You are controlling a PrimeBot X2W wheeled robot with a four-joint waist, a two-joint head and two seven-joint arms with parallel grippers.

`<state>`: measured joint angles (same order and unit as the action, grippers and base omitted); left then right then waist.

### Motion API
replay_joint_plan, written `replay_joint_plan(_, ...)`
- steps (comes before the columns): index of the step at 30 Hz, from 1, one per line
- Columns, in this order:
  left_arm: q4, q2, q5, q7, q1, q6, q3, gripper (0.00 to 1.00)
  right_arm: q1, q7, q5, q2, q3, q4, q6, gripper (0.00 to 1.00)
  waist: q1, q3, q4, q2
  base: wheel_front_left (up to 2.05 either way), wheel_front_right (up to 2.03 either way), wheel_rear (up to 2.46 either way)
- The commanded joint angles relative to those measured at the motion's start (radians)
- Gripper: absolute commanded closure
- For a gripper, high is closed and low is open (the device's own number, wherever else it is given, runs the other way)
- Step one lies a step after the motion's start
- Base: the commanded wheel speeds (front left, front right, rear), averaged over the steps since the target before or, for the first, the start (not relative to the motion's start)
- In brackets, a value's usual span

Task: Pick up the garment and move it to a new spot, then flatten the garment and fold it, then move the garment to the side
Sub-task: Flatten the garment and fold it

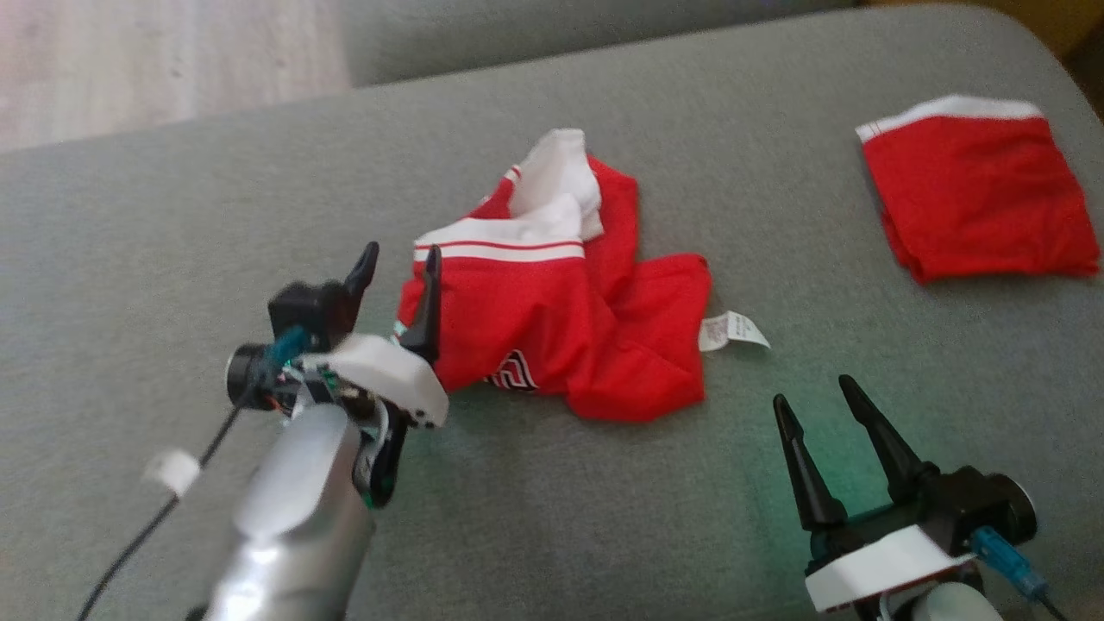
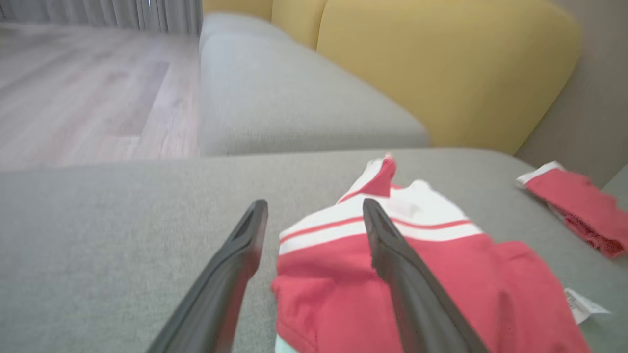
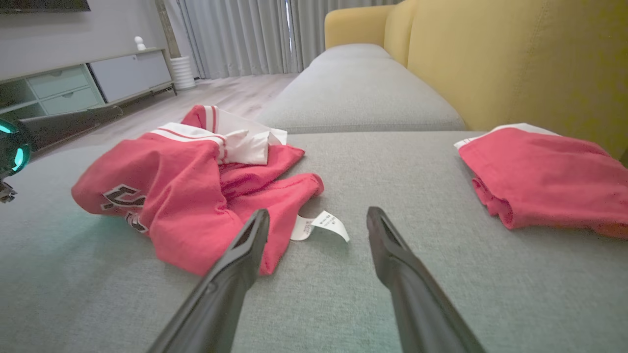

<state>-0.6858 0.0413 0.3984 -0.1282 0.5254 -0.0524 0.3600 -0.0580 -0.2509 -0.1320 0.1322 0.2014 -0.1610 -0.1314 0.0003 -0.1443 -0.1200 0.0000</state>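
Observation:
A crumpled red garment (image 1: 569,319) with white bands and a white label lies in a heap on the grey sofa seat (image 1: 172,224). It shows close up in the left wrist view (image 2: 441,284) and at the left of the right wrist view (image 3: 196,191). My left gripper (image 1: 401,263) is open at the garment's left edge, one finger over the white-striped band, the other over bare cushion (image 2: 315,208). My right gripper (image 1: 811,392) stands open above the seat, to the right of and nearer than the heap, holding nothing (image 3: 316,215).
A second red garment (image 1: 979,194), folded, lies at the far right of the seat (image 3: 544,176). Yellow back cushions (image 3: 515,63) rise behind it. Another grey seat section (image 2: 284,98) and wood floor (image 2: 83,88) lie beyond. A low cabinet (image 3: 83,81) stands across the room.

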Motion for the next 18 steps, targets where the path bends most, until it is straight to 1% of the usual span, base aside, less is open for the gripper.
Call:
replay_joint_plan(1, -0.014, 0.009, 0.006, 0.012, 0.052, 0.009, -0.023, 0.0, 0.027, -0.011, 0.004, 0.017, 0.026, 0.032, 0.001, 0.0, -0.0003, -0.044, -0.042, 0.0, 0.0, 0.0, 0.0)
replay_joint_plan(3, -0.105, 0.01, 0.0, 0.042, 0.104, 0.023, -0.021, 0.0, 0.035, -0.011, 0.004, 0.019, 0.031, 0.034, 0.001, 0.0, -0.0003, -0.063, -0.054, 0.0, 0.0, 0.0, 0.0)
replay_joint_plan(4, -0.149, 0.011, -0.001, 0.058, 0.124, 0.023, -0.018, 0.0, 0.039, -0.011, 0.004, 0.019, 0.033, 0.035, 0.001, 0.0, -0.0003, -0.07, -0.061, 0.0, 0.0, 0.0, 0.0)
replay_joint_plan(6, -0.216, 0.011, 0.01, 0.078, 0.151, 0.013, -0.016, 0.0, 0.043, -0.011, 0.003, 0.02, 0.034, 0.036, 0.001, 0.0, -0.0003, -0.083, -0.068, 0.0, 0.0, 0.0, 0.0)
replay_joint_plan(8, -0.264, 0.01, 0.013, 0.075, 0.17, 0.004, -0.004, 0.0, 0.045, -0.011, 0.003, 0.021, 0.032, 0.036, 0.001, 0.0, -0.0003, -0.094, -0.071, 0.0, 0.0, 0.0, 0.0)
replay_joint_plan(12, -0.332, 0.009, 0.031, 0.069, 0.19, -0.002, 0.03, 0.0, 0.05, -0.011, 0.004, 0.021, 0.032, 0.035, 0.001, 0.0, -0.0003, -0.102, -0.074, 0.0, 0.0, 0.0, 0.0)
replay_joint_plan(15, -0.354, 0.009, 0.048, 0.057, 0.2, 0.009, 0.066, 0.0, 0.059, -0.011, 0.005, 0.015, 0.034, 0.034, 0.001, 0.0, -0.0003, -0.103, -0.075, 0.0, 0.0, 0.0, 0.0)
replay_joint_plan(16, -0.354, 0.009, 0.053, 0.043, 0.203, 0.01, 0.078, 0.03, 0.062, -0.011, 0.005, 0.014, 0.036, 0.033, 0.001, 0.0, -0.0003, -0.102, -0.076, 0.0, 0.0, 0.0, 0.0)
replay_joint_plan(17, -0.353, 0.009, 0.058, 0.027, 0.206, 0.01, 0.089, 0.63, 0.063, -0.011, 0.005, 0.012, 0.037, 0.032, 0.001, 0.0, -0.0003, -0.099, -0.076, 0.0, 0.0, 0.0, 0.0)
replay_joint_plan(18, -0.351, 0.009, 0.064, 0.012, 0.208, 0.006, 0.1, 1.0, 0.064, -0.011, 0.005, 0.009, 0.038, 0.031, 0.001, 0.0, -0.0003, -0.096, -0.076, 0.0, 0.0, 0.0, 0.0)
